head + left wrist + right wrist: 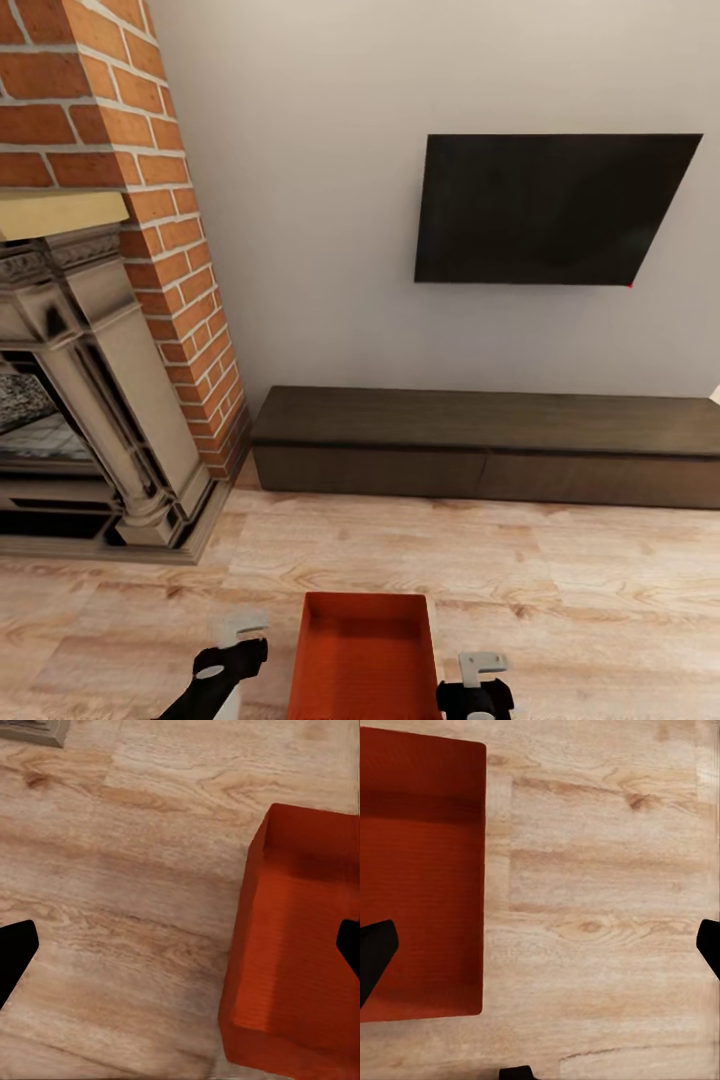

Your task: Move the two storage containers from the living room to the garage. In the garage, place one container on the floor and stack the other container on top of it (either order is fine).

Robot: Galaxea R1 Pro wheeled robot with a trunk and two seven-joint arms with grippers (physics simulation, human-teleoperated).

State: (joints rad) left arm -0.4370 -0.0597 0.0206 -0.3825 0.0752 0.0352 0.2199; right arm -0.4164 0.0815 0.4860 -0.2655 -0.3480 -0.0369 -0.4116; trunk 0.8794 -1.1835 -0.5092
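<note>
Head view: orange-red storage container sits on the wood-plank floor between left gripper and right gripper, neither visibly touching it; bench, TV, brick fireplace beyond. Left wrist: jaws spread wide, straddling the container's near wall, one fingertip over its inside. Right wrist: jaws spread too, one fingertip over the container, the other over bare floor

Storage container: near end cut by the head view's lower edge. My left gripper and right gripper: likewise cut there. Fireplace: left part cropped. Bench: right end cropped.
</note>
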